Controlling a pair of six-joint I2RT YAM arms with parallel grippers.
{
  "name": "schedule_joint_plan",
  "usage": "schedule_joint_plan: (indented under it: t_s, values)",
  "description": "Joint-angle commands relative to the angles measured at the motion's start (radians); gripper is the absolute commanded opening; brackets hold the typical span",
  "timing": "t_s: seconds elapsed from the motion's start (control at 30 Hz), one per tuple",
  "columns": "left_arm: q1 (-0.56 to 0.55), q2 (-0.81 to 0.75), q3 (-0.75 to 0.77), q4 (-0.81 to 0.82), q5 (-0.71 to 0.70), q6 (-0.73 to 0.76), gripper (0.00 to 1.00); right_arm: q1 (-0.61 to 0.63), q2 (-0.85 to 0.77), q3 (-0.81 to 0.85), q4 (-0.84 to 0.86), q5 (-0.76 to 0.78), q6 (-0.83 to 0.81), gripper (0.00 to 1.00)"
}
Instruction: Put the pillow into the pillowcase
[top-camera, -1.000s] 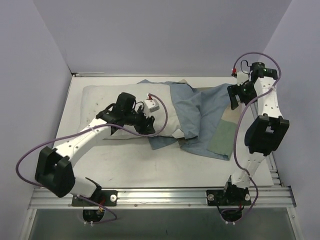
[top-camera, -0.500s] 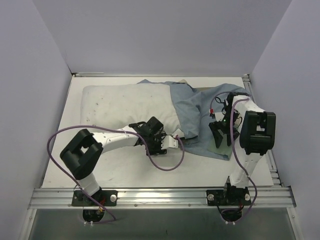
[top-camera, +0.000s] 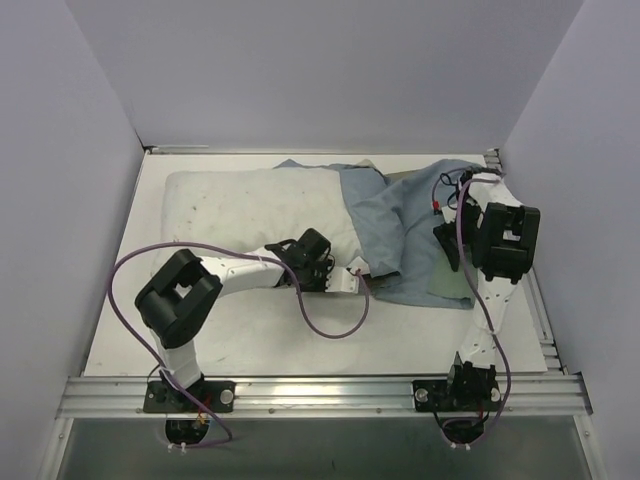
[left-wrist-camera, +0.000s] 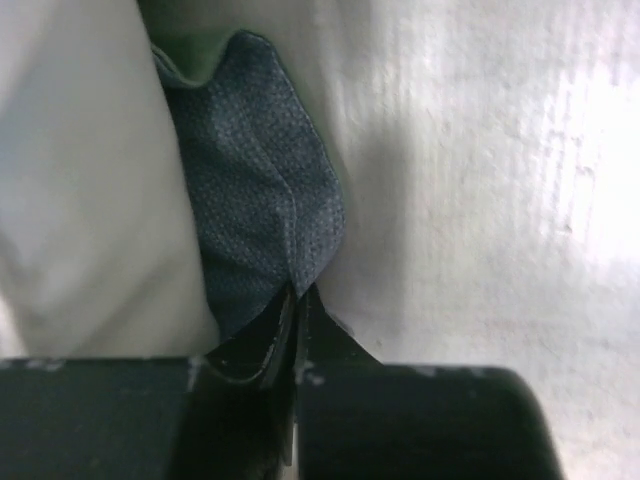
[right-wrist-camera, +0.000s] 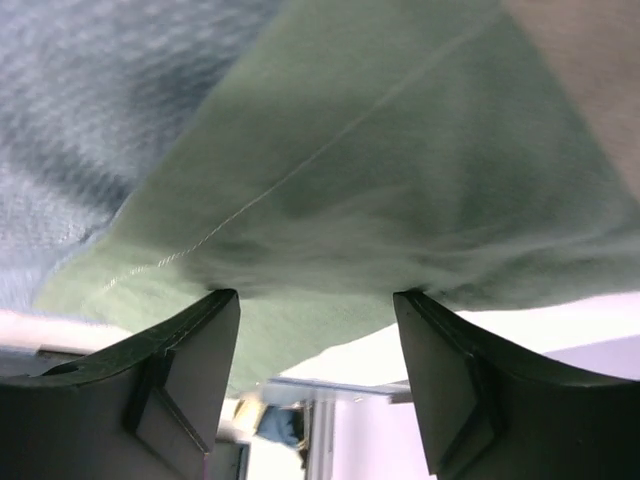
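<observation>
The white pillow (top-camera: 250, 205) lies across the far left of the table, its right end under the blue-grey pillowcase (top-camera: 390, 215). My left gripper (top-camera: 352, 272) sits at the near edge of that end. In the left wrist view the left gripper (left-wrist-camera: 298, 295) is shut on a fold of the pillowcase (left-wrist-camera: 255, 170), with the pillow (left-wrist-camera: 80, 180) to its left. My right gripper (top-camera: 450, 248) rests on the pillowcase's right part. In the right wrist view the right gripper (right-wrist-camera: 315, 295) is open, fingertips (right-wrist-camera: 225, 300) against the green panel (right-wrist-camera: 380, 150).
The white table (top-camera: 260, 330) runs to a metal rail (top-camera: 320, 388) at the near edge. Lilac walls close in at left, back and right. A purple cable (top-camera: 335, 325) loops on the table by the left wrist, and another hangs along the right arm (top-camera: 495, 245).
My left arm came down from over the pillow to its near edge and shut on the pillowcase fold. My right arm swung in from the far right onto the green panel.
</observation>
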Motion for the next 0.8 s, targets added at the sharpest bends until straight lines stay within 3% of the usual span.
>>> schedule_joint_plan:
  t_s: [0.0, 0.17, 0.33, 0.47, 0.5, 0.57, 0.67, 0.77]
  values:
    - [0.042, -0.046, -0.001, -0.276, 0.131, 0.039, 0.0, 0.001, 0.082, 0.135, -0.007, 0.066, -0.053, 0.64]
    - [0.057, -0.248, -0.068, -0.631, 0.212, 0.141, 0.0, 0.03, 0.185, 0.407, -0.027, 0.108, -0.105, 0.65]
    - [0.082, -0.307, -0.131, -0.784, 0.191, 0.198, 0.0, 0.055, 0.312, 0.641, -0.009, 0.168, -0.182, 0.67]
    - [0.089, -0.263, -0.069, -0.786, 0.223, 0.168, 0.02, 0.065, 0.227, 0.596, 0.05, 0.171, -0.193, 0.75]
    - [0.091, -0.25, -0.043, -0.786, 0.241, 0.146, 0.1, 0.062, 0.185, 0.535, 0.059, 0.151, -0.184, 0.76]
    - [0.092, -0.23, 0.019, -0.798, 0.313, 0.114, 0.39, 0.061, 0.04, 0.45, 0.071, 0.068, -0.155, 0.79]
    - [0.103, -0.262, 0.112, -0.809, 0.415, 0.065, 0.5, 0.052, -0.162, 0.297, 0.061, -0.042, -0.122, 0.84]
    - [0.103, -0.333, 0.184, -0.855, 0.484, 0.048, 0.52, 0.052, -0.341, 0.137, 0.019, -0.174, -0.106, 0.86]
